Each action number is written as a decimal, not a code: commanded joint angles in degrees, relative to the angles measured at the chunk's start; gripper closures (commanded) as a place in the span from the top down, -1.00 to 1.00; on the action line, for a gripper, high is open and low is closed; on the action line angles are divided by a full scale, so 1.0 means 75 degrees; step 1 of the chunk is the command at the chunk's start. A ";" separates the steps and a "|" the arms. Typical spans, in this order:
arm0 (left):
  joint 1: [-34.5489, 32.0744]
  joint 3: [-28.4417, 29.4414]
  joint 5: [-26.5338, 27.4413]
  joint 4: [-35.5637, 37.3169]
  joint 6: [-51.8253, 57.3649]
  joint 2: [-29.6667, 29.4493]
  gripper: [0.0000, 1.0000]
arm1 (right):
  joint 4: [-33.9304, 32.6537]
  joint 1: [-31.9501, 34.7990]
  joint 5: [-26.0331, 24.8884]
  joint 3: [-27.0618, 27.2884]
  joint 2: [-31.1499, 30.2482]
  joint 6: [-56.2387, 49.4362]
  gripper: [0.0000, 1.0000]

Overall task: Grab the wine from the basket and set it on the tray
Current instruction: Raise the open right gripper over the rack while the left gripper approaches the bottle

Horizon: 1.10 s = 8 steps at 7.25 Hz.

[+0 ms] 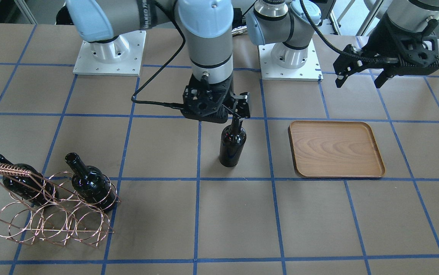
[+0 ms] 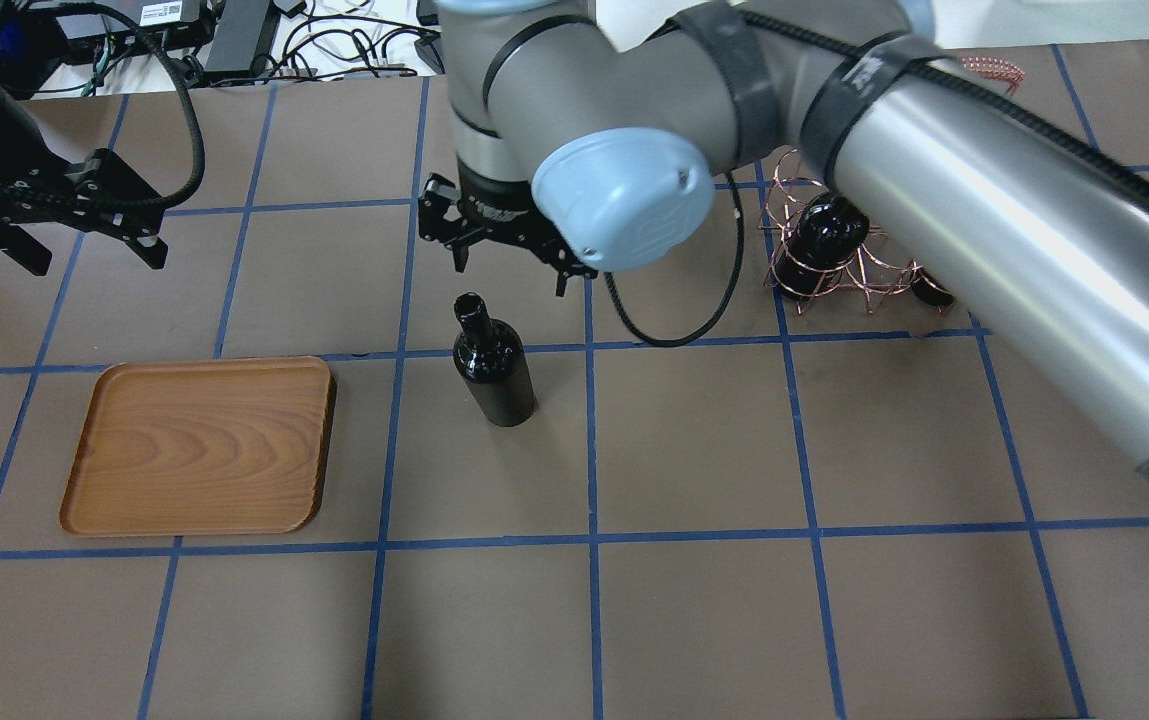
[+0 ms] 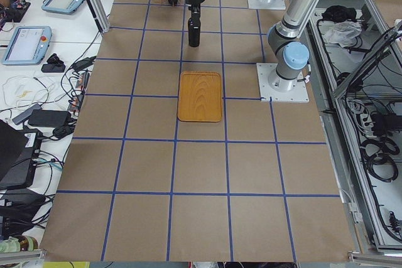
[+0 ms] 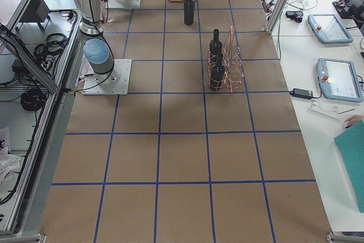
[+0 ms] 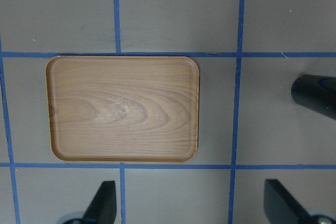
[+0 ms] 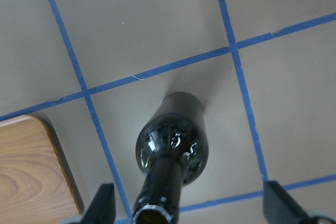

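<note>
— Getting the wine onto the tray (image 1: 336, 151) yet?
— Not yet. Sitting about halfway there, by the look of it. Seeing one wine bottle (image 1: 232, 147) out of the basket (image 1: 7, 169) and standing straight up on the tabletop (image 1: 242, 225), between the basket and the tray, touching neither.
— Holding that bottle with anything?
— Holding it with nothing. Seeing the right fingers (image 1: 242, 109) hanging right at the bottle's mouth, spread wide apart, gripping nothing. Showing the neck in the gap between them in the right wrist view, with no finger touching the glass.
— And the left fingers (image 1: 342, 70)?
— Hanging high over the tabletop, near the tray, spread wide too, gripping nothing. Looking straight down on the tray in the left wrist view.
— Carrying anything on the tray?
— Carrying nothing. Showing only bare wood.
— Leaving any wine in the basket?
— Leaving a second wine bottle (image 1: 91, 185) and a third wine bottle (image 1: 22, 187) sitting in the wire hoops, necks up.
— Needing what next, then?
— Probably needing a squeeze on the standing bottle's neck, a lift, a short ride over to the tray, and a soft setting down inside the rim. Maybe passing it to the left fingers on the way, being so near the tray, but only guessing there. Watching out for a tip-over too, being so tall and thin.
</note>
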 commanded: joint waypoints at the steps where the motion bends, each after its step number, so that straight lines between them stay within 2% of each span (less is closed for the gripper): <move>1: -0.0798 0.0008 -0.0064 0.0187 -0.0654 -0.0089 1.00 | 0.0653 -0.1307 -0.0482 -0.0017 -0.0683 -0.3170 1.00; 2: -0.1396 0.0008 -0.0075 0.0537 -0.1005 -0.0125 1.00 | 0.0923 -0.1917 -0.0288 0.0041 -0.1081 -0.3382 1.00; 3: -0.1889 -0.0003 -0.0099 0.0598 -0.1531 -0.0183 1.00 | 0.1355 -0.2340 -0.0297 0.0053 -0.1329 -0.4220 1.00; 5: -0.2687 -0.0015 -0.0087 0.0915 -0.1887 -0.0440 1.00 | 0.1826 -0.2602 -0.0333 0.0065 -0.1682 -0.4381 1.00; 8: -0.3416 -0.0050 -0.0099 0.1582 -0.2075 -0.1107 1.00 | 0.1839 -0.3057 -0.0403 0.0206 -0.1753 -0.4567 1.00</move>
